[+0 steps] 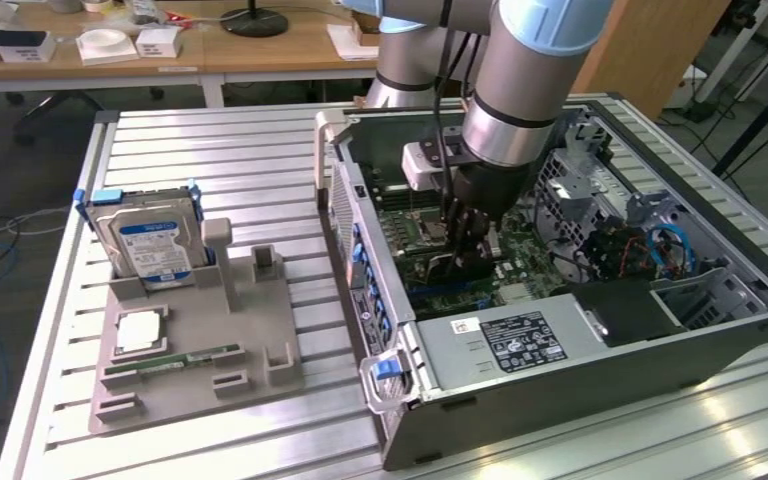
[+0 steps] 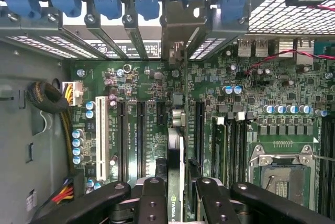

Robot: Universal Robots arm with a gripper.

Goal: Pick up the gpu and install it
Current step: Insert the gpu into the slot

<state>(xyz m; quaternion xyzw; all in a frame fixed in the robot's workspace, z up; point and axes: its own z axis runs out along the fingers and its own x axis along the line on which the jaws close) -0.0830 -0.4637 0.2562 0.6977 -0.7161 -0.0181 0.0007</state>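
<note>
The end effector (image 2: 176, 203) is clamped on one gpu (image 2: 176, 150) inside one open case (image 1: 558, 410); one hard drive (image 1: 153, 243) stands outside.

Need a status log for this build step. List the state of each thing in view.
computer case: side open
graphics card: held on edge inside the case, over the board
fingers: shut on the graphics card
hard drive: upright in the grey stand
memory stick: on its long edge in the stand
</note>
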